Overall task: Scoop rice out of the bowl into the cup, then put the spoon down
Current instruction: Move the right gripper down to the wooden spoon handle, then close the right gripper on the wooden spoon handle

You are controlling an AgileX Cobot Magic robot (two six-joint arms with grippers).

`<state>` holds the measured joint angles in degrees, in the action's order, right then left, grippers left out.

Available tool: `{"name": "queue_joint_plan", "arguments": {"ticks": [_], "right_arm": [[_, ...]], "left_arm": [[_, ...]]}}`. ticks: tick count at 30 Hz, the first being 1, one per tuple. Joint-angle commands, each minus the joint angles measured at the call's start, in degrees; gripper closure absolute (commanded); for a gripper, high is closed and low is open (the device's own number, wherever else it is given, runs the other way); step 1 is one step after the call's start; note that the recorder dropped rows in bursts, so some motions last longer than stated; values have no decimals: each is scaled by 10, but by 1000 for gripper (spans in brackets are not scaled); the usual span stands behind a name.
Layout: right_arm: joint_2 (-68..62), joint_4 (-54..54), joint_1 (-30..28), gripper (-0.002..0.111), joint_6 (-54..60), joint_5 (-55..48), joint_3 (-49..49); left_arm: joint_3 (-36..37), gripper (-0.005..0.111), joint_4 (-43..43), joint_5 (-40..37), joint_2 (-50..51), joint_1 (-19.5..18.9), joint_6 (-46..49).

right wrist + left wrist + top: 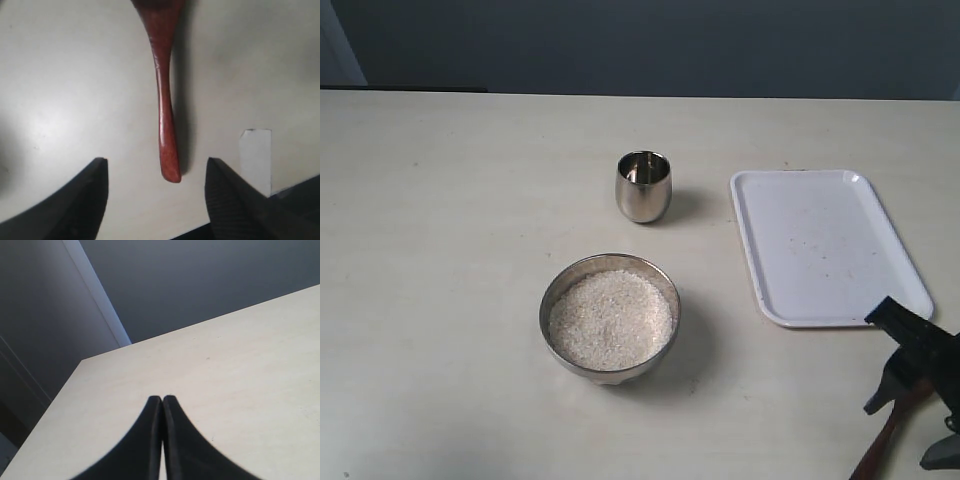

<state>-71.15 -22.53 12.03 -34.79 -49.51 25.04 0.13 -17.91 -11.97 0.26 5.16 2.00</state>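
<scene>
The wide steel bowl (610,318) sits near the table's middle, filled with white rice (611,318). Behind it stands the small steel cup (643,186). At the lower right corner my right gripper (912,415) hovers over the reddish-brown spoon (878,447), which lies flat on the table. In the right wrist view the spoon's handle (166,120) ends between the spread fingers of my right gripper (156,167), which is open and not touching it. My left gripper (162,399) is shut on nothing above bare tabletop; it is out of the exterior view.
A white rectangular tray (825,243) lies to the right of the cup, just behind the right gripper. A small white tape patch (255,160) marks the table by the spoon's handle. The table's front edge is close to the right gripper.
</scene>
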Motion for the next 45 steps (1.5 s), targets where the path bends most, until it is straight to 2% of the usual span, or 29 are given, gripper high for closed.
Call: {"name": "queue_joint_plan", "arguments": {"ticks": [1,20,27,36,42,45], "right_arm": [[-19,-10,0,53,19,23,-8],[-98,27,0,53,26,96,-8],[-98,23,3,53,36,83,-8],[-98,-14,150,53,6,92,-8],[-96,3,167,53,-11,72,-8],[-71,71,167,53,-72,34,-8]], "left_arm": [[-1,106,0,2,-3,1,-4],[-1,106,0,4,-3,1,-4],[-1,106,0,4,-3,1,-4],[-1,106,0,4,-3,1,-4],[-1,106,0,4,-3,1,-4],[-1,106,0,4,-3,1,-4]]}}
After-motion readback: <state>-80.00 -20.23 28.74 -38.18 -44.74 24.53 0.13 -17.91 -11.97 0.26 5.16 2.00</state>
